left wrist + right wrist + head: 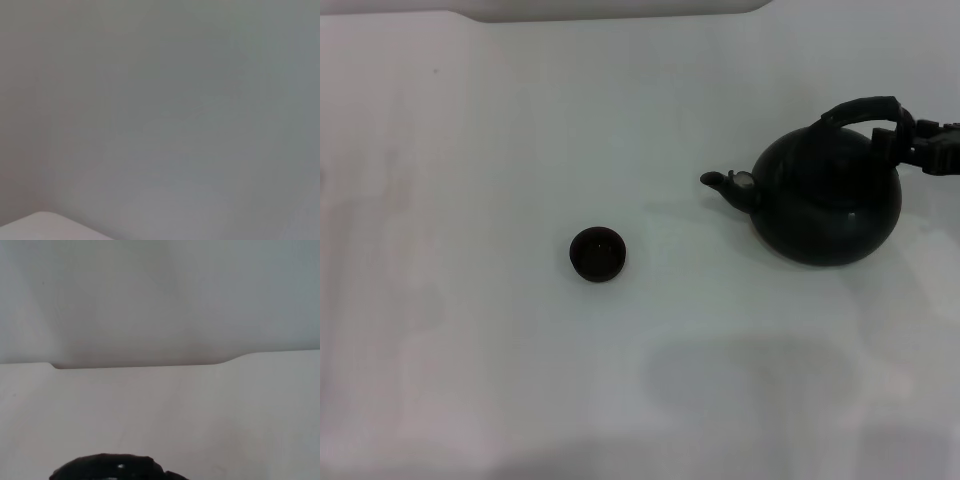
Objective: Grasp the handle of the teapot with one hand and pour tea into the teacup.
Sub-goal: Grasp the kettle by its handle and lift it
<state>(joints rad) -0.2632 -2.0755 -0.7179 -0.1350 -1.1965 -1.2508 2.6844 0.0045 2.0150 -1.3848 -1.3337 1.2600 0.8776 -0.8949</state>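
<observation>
While the teapot [828, 205] stood on the white bench [470, 150], the right end effector [920, 140] met its handle [865, 108]; its grip could not be judged. Well apart sat the teacup [597, 254], contents unclear.

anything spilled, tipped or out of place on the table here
Nothing stands out. The teapot sits upright on the white table, spout toward the teacup, which stands upright and apart from it. No spill shows. The right gripper is at the handle.
</observation>
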